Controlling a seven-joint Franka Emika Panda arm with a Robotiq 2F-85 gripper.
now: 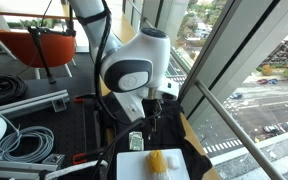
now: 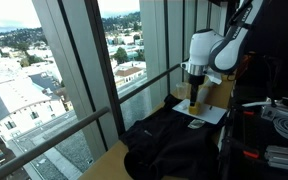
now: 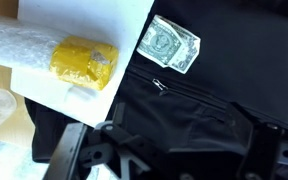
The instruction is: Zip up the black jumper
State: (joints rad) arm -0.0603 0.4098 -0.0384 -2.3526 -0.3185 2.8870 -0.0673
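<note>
The wooden table (image 2: pixel 106 160) carries the black jumper (image 2: pixel 174 145) and a white sheet (image 2: pixel 209 113).

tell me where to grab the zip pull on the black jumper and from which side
Pinch the small silver zip pull, lying flat on the black jumper next to the folded banknote. Best come straight down from above, jaws across its narrow width, since fabric surrounds it on every side.

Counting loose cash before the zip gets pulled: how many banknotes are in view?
1. The banknote lies on the black jumper, just off the corner of the white sheet. More could be hidden under the fabric.
</note>
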